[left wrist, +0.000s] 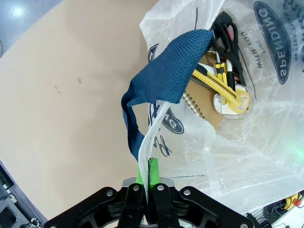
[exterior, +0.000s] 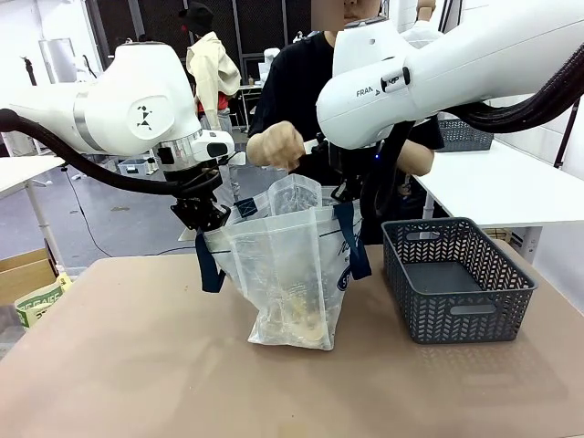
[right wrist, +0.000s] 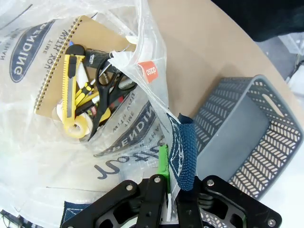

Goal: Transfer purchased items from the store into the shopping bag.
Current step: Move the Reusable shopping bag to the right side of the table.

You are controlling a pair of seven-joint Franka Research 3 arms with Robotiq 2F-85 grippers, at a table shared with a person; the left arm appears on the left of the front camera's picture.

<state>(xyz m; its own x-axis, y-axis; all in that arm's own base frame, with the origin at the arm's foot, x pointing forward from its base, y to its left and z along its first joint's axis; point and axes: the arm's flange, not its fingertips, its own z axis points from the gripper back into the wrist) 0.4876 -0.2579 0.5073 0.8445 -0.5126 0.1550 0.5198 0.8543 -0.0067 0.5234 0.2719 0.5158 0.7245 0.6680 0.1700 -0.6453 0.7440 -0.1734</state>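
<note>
The translucent whitish plastic shopping bag (exterior: pixel 292 274) stands on my tan table (exterior: pixel 137 365) (grey mesh basket (exterior: pixel 465 315) beside it), holding a brown spiral notebook (right wrist: pixel 52 71), yellow cutter (right wrist: pixel 70 85) and black scissors (right wrist: pixel 107 90); left gripper (left wrist: pixel 148 164) and right gripper (right wrist: pixel 166 161) clamp opposite rims.

A: Right of centre?
B: Grey mesh basket (exterior: pixel 456 278), upright on the tan table (exterior: pixel 119 374), near its right edge.
A: Behind it?
B: White table (exterior: pixel 511 187), carrying a second basket (exterior: pixel 464 135).
A: Far left?
B: Green-and-white packet (exterior: pixel 36 303) beside a cardboard box (exterior: pixel 23 269), off the tan table's left edge.
</note>
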